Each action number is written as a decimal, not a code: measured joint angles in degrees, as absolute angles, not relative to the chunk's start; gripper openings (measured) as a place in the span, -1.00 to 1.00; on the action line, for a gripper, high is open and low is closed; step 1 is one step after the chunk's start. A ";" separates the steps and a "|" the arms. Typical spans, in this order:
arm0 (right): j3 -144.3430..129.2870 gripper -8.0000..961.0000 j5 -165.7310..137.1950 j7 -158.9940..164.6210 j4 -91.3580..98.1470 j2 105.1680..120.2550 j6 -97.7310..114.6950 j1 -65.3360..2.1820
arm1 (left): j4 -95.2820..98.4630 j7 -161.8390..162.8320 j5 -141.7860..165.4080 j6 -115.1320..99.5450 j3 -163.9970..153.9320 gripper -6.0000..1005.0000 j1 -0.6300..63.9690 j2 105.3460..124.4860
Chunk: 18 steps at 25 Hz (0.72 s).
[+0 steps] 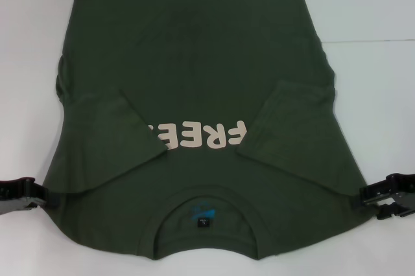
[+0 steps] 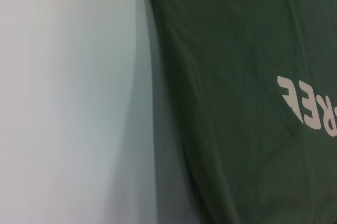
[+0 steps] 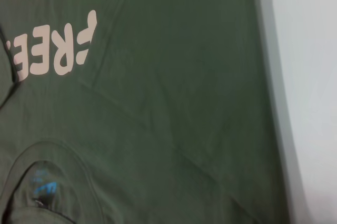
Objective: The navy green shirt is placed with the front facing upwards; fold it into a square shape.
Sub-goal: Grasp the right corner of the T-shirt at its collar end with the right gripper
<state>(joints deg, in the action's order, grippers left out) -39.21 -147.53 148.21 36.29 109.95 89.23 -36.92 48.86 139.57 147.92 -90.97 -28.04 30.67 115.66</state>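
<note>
The navy green shirt lies front up on the white table, collar toward me. Both short sleeves are folded inward over the chest, partly covering the cream "FREE" lettering. A small black neck tag with blue print sits inside the collar. My left gripper is at the shirt's left shoulder edge, and my right gripper at the right shoulder edge. The left wrist view shows the shirt and lettering beside bare table. The right wrist view shows the shirt, lettering and collar print.
White table surface stretches out on either side of the shirt, also seen in the right wrist view as table. The shirt's hem reaches the far edge of the head view. A faint seam line crosses the table at the far right.
</note>
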 joint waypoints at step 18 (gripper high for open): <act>-39.32 0.59 -147.19 148.09 35.05 110.48 87.69 -37.92 | 48.87 139.62 147.92 -90.96 -28.03 -0.92 30.84 115.66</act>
<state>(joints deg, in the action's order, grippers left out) -39.32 -147.19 148.09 35.05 110.48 87.69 -37.92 48.87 139.62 147.92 -90.96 -28.03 30.84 115.66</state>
